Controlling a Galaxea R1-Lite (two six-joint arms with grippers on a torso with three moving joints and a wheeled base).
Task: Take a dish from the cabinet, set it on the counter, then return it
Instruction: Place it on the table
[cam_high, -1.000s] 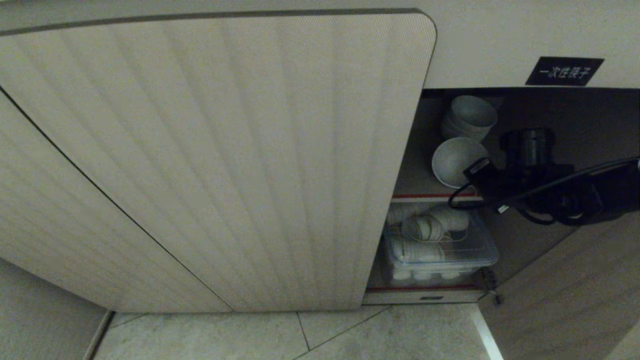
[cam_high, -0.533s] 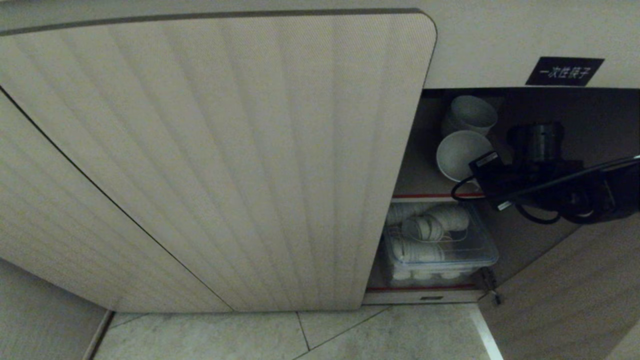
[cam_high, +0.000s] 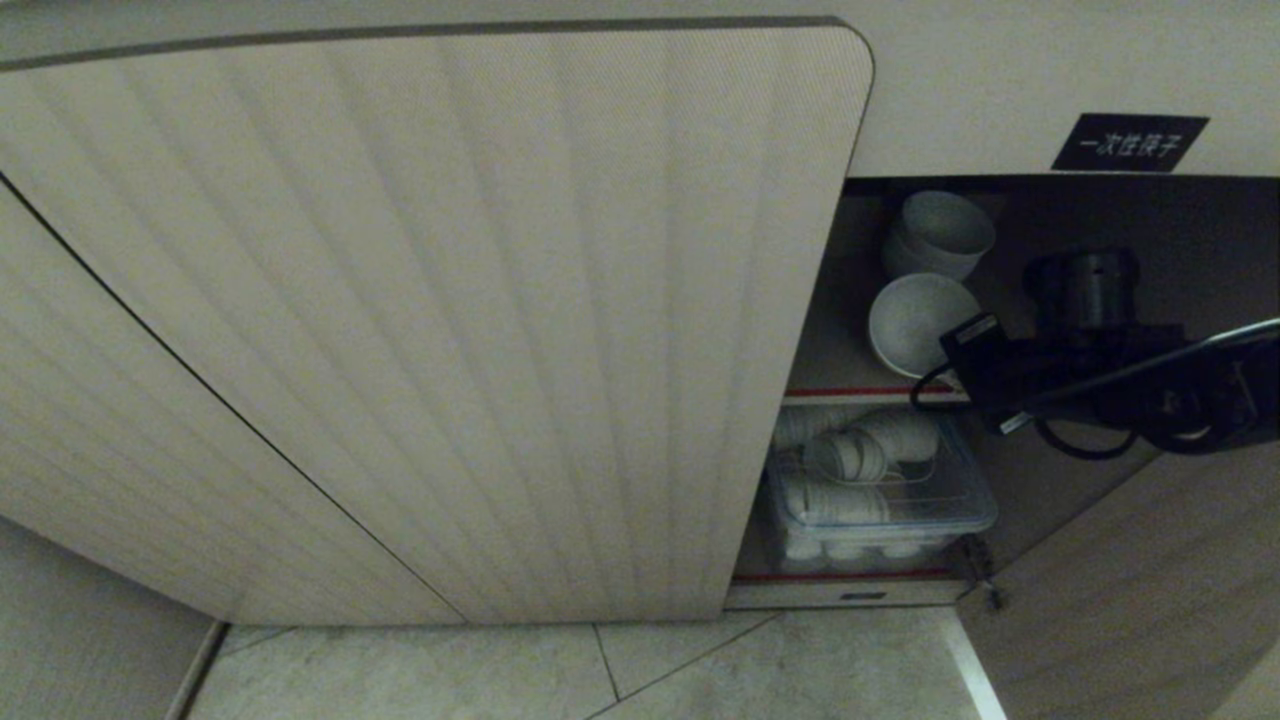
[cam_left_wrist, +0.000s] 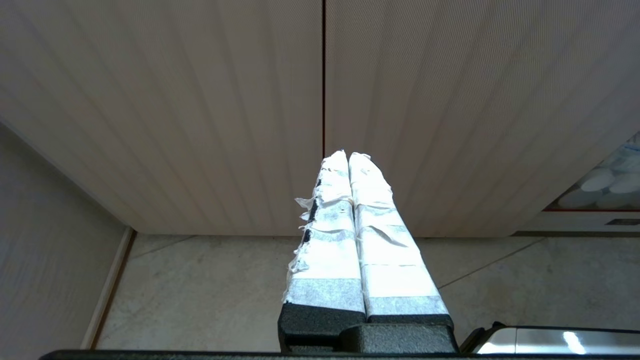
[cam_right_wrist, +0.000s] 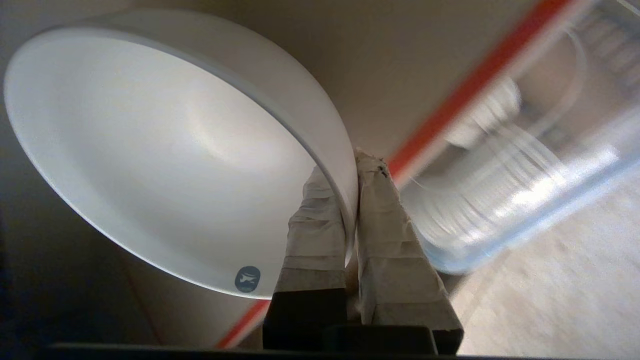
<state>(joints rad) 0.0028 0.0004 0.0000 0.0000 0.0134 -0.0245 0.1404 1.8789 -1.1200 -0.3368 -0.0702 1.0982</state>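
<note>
The dish (cam_high: 915, 322), a small white bowl, is tilted just above the cabinet's (cam_high: 450, 300) red-edged upper shelf (cam_high: 850, 392). My right gripper (cam_high: 952, 350) reaches in through the open right side and is shut on its rim. Up close, one taped finger sits inside the dish (cam_right_wrist: 165, 145) and the other outside, so the right gripper (cam_right_wrist: 350, 167) pinches the wall. Outside the cabinet, my left gripper (cam_left_wrist: 348, 156) is shut and empty, pointing at the fluted doors. The counter is out of view.
A stack of white bowls (cam_high: 938, 235) stands behind the dish on the same shelf. A clear plastic box (cam_high: 880, 505) of white dishes fills the lower shelf. The open door (cam_high: 1150, 580) hangs at the right, a black label (cam_high: 1128, 142) above, tiled floor (cam_high: 700, 670) below.
My right wrist has shifted slightly to the right and rolled, tilting the dish with it. The dish stays over the upper shelf. The left arm has not moved.
</note>
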